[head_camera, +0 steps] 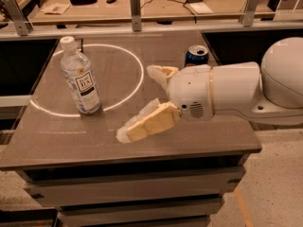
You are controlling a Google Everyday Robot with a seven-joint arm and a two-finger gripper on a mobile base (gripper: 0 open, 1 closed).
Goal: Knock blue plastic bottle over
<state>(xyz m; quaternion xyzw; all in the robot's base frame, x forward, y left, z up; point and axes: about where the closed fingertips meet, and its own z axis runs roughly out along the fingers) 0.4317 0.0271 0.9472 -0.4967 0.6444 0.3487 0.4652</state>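
The blue plastic bottle (80,77) stands upright on the left side of the grey table (61,136), inside a white ring reflection. It is clear with a white cap and a white label with dark print. My gripper (142,100) hovers over the middle of the table, to the right of the bottle and apart from it. Its cream fingers (147,123) are spread apart and point left toward the bottle. Nothing is between them.
A short blue Pepsi can (196,55) stands behind my white arm (227,91), partly hidden by it. A metal rail (136,6) runs along the table's far edge, with a cluttered wooden bench behind it.
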